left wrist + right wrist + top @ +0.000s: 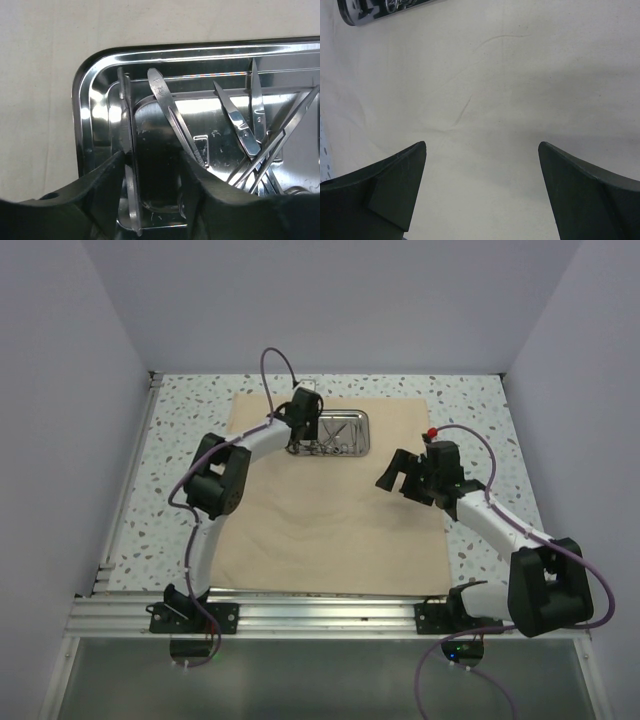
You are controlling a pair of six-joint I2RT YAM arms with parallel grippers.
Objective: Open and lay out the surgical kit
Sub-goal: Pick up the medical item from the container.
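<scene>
1. Layout: the beige cloth wrap (320, 530) lies unfolded and flat on the speckled white surface (190, 410). The small shiny rectangular steel tray (367, 432) sits on the cloth's far middle. The thin silver instruments (325, 447) are all inside the tray; I see none out on the cloth.
2. The left claw (152, 160) is at the tray's left end, released, with nothing pinched. The wrist view shows a slim silver tool seen edge-on (125, 115) between the fingers. It lies against the left finger, with a clear gap to the right one.
3. The right claw (392, 472) is spread wide and empty. It hovers above bare cloth to the right of the tray, well apart from it.
4. Judged step: lift the first tool out of the tray.
5. Technique: shift the left claw sideways so the slim tool is centred before closing. A one-sided push could tip it or skate it along the polished floor.
6. The flat silver tweezers (172, 115) lie just beside the right finger. Keep them out of the bite.
7. Close slowly and lift straight up over the rim. Stay clear of the crossed scissor-like pieces (250, 140) at the tray's other end.
8. Set the tool down on open cloth in front of the tray.
</scene>
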